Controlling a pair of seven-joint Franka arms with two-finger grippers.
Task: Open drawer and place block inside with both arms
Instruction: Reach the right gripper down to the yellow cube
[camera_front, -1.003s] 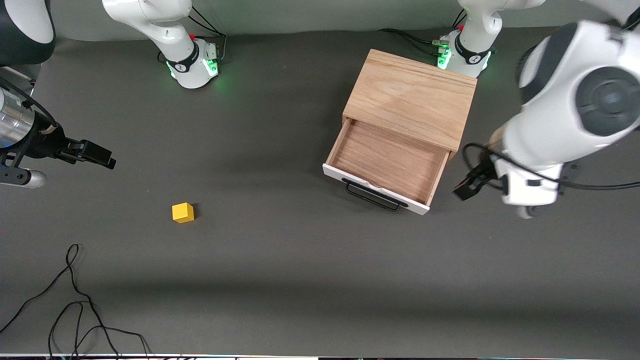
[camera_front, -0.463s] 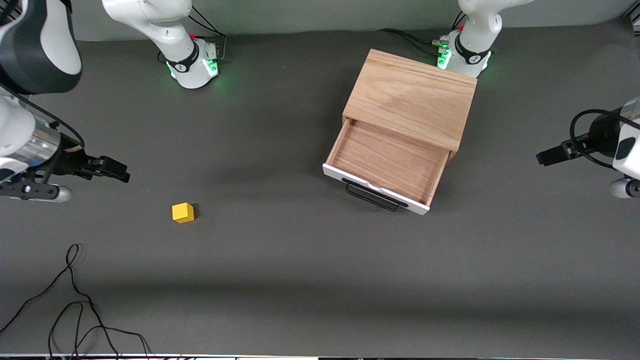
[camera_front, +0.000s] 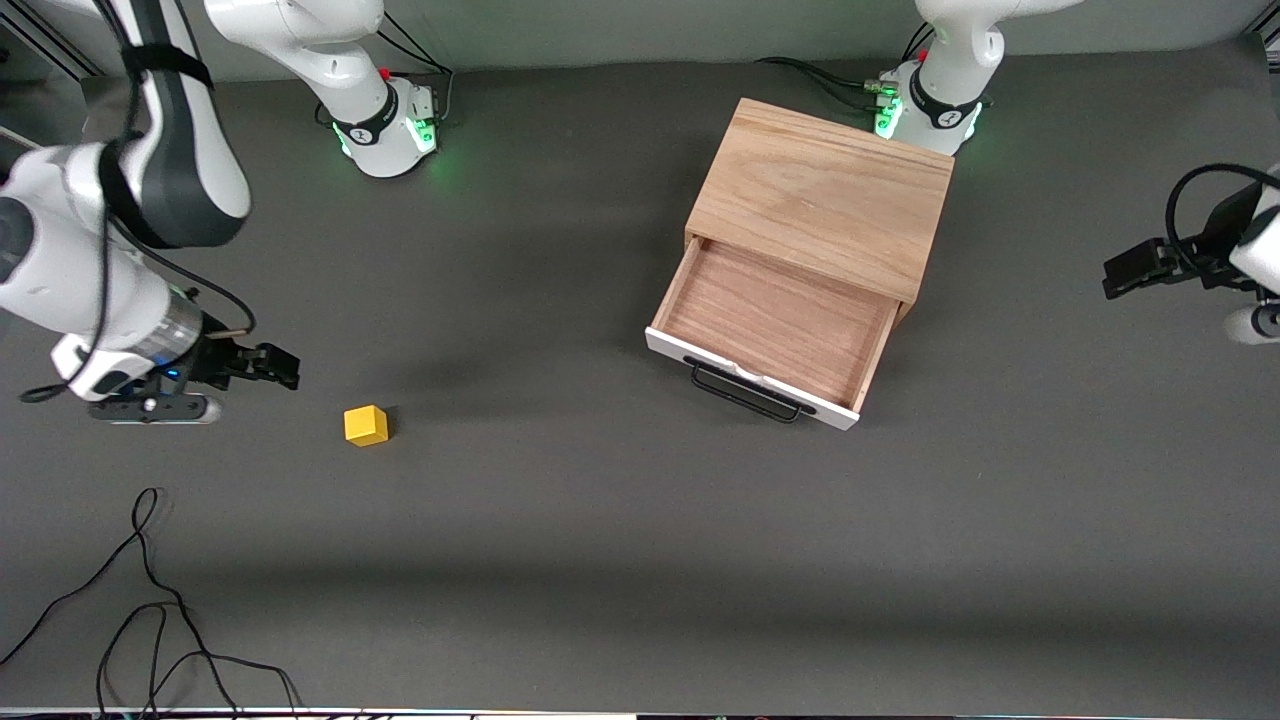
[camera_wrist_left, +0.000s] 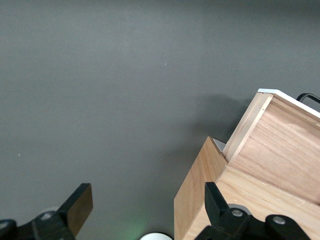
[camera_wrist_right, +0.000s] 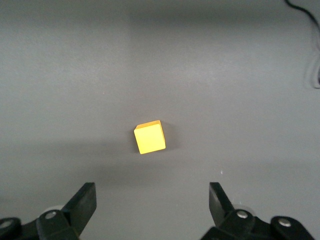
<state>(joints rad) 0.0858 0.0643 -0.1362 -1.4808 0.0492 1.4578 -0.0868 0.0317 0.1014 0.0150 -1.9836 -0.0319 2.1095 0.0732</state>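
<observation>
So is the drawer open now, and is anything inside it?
Open and empty: the drawer is pulled out of the wooden box, its brown floor bare.

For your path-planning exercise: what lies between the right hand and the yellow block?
Nothing. In the right wrist view the open right hand faces the block with only bare grey table between; the front view shows the same.

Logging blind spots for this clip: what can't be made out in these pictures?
- Drawer: the part under the wooden box top is hidden in the front view; the left wrist view's edge crops it.
- Block: underside and faces turned away unseen in every view.
- Left gripper: its arm is cut by the front view's edge.
</observation>
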